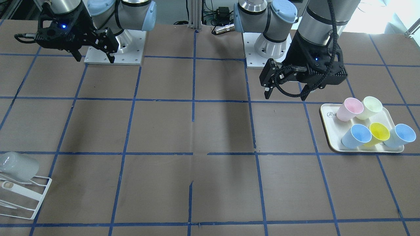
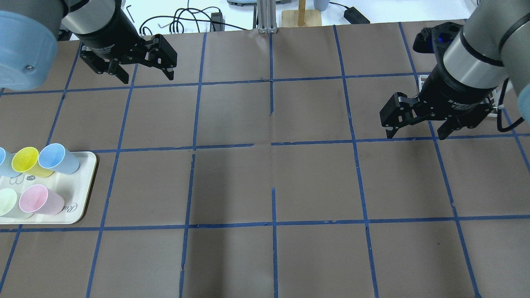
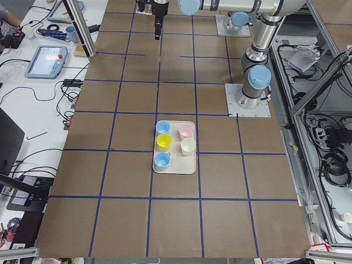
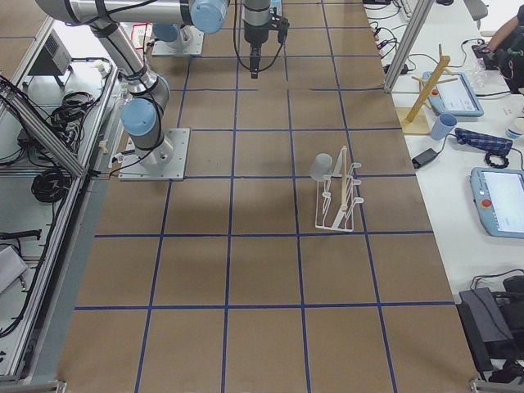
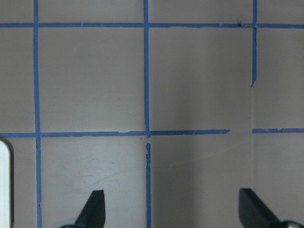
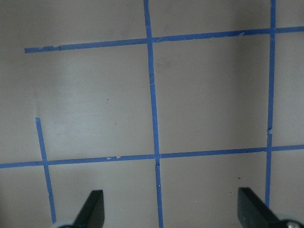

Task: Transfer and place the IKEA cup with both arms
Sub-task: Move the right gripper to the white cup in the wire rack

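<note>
2 grippers hang above the brown taped table (image 1: 210, 131), and neither carries anything. The left gripper (image 1: 286, 96) hovers near the cream tray (image 1: 329, 118), on the tray's mid-table side and not touching it. Its fingers are spread wide, and the left wrist view shows only bare table between the 2 tips. The right gripper (image 1: 95, 60) hangs close to its own arm's base, also spread wide with nothing between its fingers.

The IKEA cup (image 1: 16, 165), pale grey-white, sits tilted on the white wire rack (image 4: 341, 192) at the table's far edge on the robot's right side. It is well apart from both grippers.

5 coloured cups stand on the tray: a pink cup (image 1: 349, 109), a pale yellow-green cup (image 1: 370, 107), a yellow cup (image 1: 379, 132) and 2 light blue cups (image 1: 357, 135). 1 bare spot remains on the tray beside the pale yellow-green cup.

As for progress, no grasp, hand-over or carry is under way. The pictures do not settle whether the rack is the cup's start or its goal. If the rack is the start, nothing is done: the right arm must fetch the cup, pass it across mid-table, and the left arm must set it in the tray's bare spot. If the rack is the goal, the placing is complete.
</note>
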Robot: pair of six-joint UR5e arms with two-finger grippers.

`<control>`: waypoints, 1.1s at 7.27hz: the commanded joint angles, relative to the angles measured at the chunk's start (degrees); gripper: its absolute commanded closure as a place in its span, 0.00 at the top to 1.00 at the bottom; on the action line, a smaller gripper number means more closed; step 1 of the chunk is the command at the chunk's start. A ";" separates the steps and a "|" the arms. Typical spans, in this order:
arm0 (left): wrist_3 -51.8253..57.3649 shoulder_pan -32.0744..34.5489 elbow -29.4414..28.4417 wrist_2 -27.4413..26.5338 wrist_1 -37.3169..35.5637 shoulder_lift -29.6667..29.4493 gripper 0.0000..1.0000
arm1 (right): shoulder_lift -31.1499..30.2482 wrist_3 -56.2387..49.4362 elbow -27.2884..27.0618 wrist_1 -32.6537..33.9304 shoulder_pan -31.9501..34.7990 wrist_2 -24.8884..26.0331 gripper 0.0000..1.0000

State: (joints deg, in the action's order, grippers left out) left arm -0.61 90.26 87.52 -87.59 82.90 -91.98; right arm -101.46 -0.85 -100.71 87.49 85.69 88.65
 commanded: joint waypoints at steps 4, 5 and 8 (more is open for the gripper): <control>0.00 0.00 -0.16 0.05 -0.02 -0.04 1.00 | 4.59 -6.57 0.78 5.73 -10.18 -0.14 1.00; 0.00 -0.09 -0.16 0.05 -0.02 -0.04 1.00 | 6.78 -9.05 0.60 9.24 -11.41 -0.14 1.00; 0.00 0.00 0.19 0.05 -0.28 -0.04 1.00 | 12.93 -15.64 1.04 16.97 -16.08 -0.14 1.00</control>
State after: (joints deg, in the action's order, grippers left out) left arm -0.61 90.22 87.53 -87.54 82.72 -92.04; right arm -91.45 -13.14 -99.97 100.49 71.25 88.45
